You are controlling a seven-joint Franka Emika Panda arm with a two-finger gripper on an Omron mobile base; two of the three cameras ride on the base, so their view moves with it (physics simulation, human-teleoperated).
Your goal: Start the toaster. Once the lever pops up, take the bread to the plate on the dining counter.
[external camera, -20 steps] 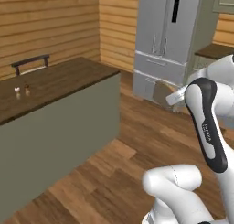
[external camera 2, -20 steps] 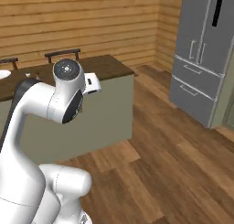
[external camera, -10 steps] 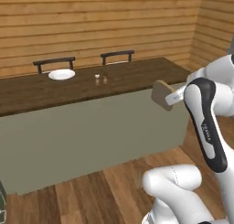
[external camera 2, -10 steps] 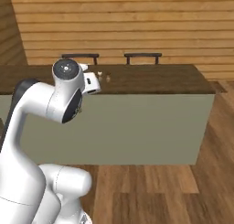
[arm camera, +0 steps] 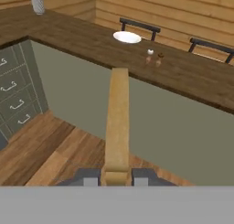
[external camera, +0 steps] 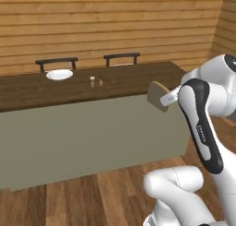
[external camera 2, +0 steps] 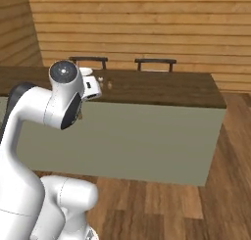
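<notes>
My gripper [arm camera: 116, 176] is shut on the bread [arm camera: 117, 122], a brown slice seen edge-on in the hand view, held in the air well short of the dining counter [arm camera: 192, 77]. In the left base view the bread [external camera: 157, 95] sticks out left of my wrist, level with the counter's near edge [external camera: 87, 100]. The white plate [external camera: 59, 74] lies on the far side of the dark wooden top, to the left; in the hand view the plate [arm camera: 127, 36] sits beyond the bread's tip. From the right base view, the plate [external camera 2: 87, 71] peeks out behind my arm. The toaster is out of view.
Two small shakers [external camera: 96, 81] stand on the counter right of the plate. Two dark chairs [external camera: 121, 58] are behind it against the wooden wall. Grey-green drawers [arm camera: 18, 104] stand at the left of the hand view. Wooden floor lies open before the counter.
The base has kept turning, so the whole scene slid: the fridge left the views and the dining counter with plate and chairs came to face me. The bread stays gripped.
</notes>
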